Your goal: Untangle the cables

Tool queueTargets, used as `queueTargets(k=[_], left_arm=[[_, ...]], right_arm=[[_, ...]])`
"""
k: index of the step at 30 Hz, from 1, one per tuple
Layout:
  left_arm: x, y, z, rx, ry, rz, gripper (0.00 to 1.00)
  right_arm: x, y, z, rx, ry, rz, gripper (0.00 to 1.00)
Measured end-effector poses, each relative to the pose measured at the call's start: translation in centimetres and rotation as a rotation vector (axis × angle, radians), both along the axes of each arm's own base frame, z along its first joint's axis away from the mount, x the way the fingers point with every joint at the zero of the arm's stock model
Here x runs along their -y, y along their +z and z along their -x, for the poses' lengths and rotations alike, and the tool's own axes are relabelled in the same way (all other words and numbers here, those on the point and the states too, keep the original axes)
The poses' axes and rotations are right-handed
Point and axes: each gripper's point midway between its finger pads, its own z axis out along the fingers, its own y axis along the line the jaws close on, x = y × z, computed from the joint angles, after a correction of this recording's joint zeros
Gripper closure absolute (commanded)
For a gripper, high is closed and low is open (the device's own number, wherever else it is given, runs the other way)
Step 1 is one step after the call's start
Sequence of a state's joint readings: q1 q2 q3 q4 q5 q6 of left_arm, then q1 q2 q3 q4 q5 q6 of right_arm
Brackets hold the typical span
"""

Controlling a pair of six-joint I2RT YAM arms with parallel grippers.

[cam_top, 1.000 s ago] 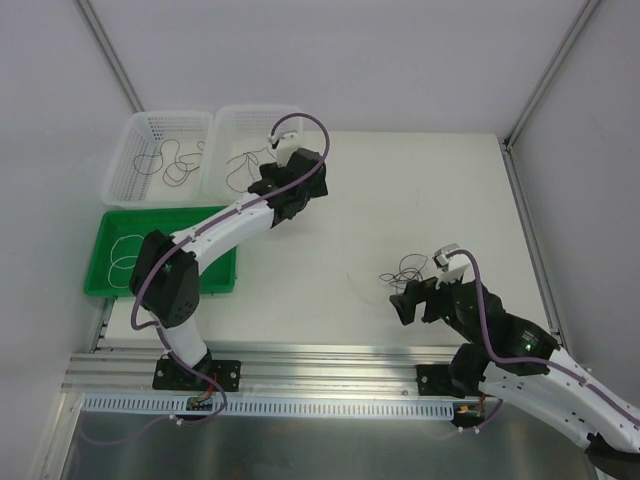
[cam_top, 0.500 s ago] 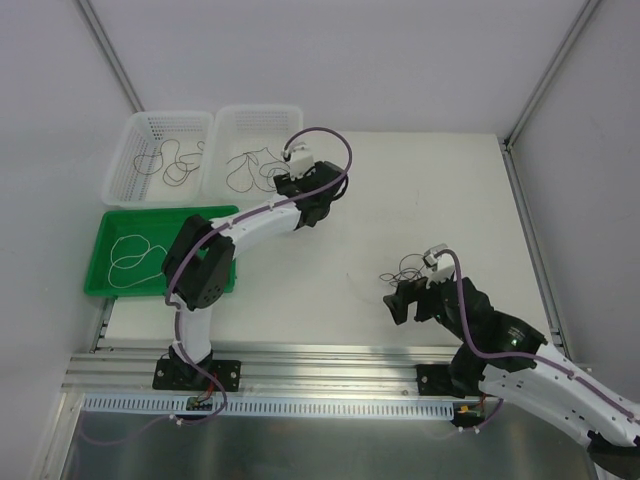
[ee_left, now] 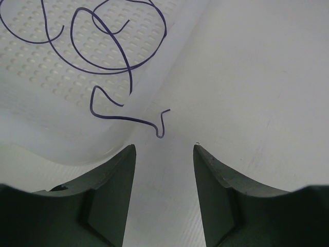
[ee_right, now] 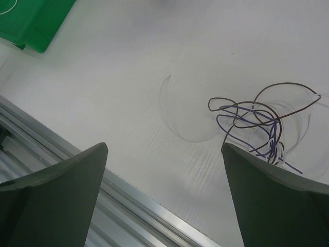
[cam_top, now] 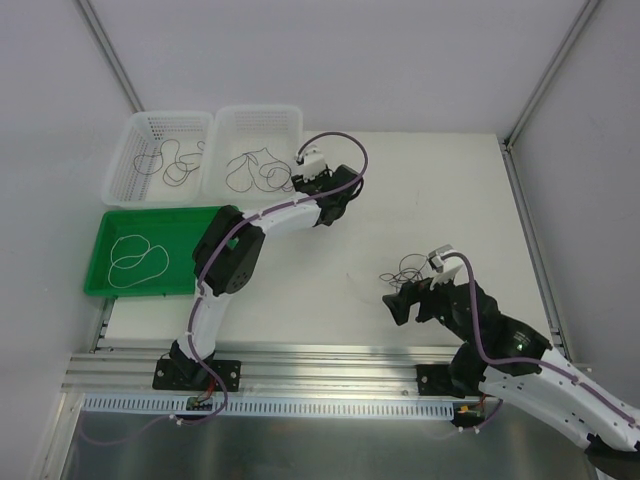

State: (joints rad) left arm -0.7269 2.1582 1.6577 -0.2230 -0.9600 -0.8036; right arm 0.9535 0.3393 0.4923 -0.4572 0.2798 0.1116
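A tangle of dark purple and brownish cables lies on the table just beyond my right gripper. In the right wrist view the tangle sits upper right of the open, empty gripper, and a thin white strand curves beside it. My left gripper is open and empty beside the right white basket. A purple cable is coiled in that basket, with one end hanging over the rim just ahead of the left gripper.
A second white basket at the far left holds dark cables. A green tray in front of it holds a white cable. An aluminium rail runs along the near edge.
My left gripper has moved down beside the right basket, leaving the purple cable coiled in the basket. My right gripper has barely moved.
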Motion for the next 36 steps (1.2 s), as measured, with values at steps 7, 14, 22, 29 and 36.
queueTargets(k=[7,14,22,29,36], left_arm=[[-0.7,-0.6,-0.1,0.015,0.041,-0.021,0.57],[-1.0,-0.3,-0.3,0.033,0.061,-0.03,0.7],[-1.2,-0.2,-0.3,0.033,0.063,-0.045,0.79],[-1.9,-0.9,0.2,0.017,0.068,-0.082,0.89],[-3.1,-3.0,1.5,-0.035,0.062,-0.136,0.98]], right_arm=[[0.1,-0.6,0.2,0.001,0.005,-0.004,0.0],[0.3,-0.8,0.4,0.0,0.008,-0.005,0.0],[0.6,-0.3,0.6,0.02,0.008,-0.033,0.01],[0.8,-0.5,0.8,0.023,0.009,-0.039,0.0],[1.0,-0.2,0.9,0.034,0.011,-0.055,0.0]])
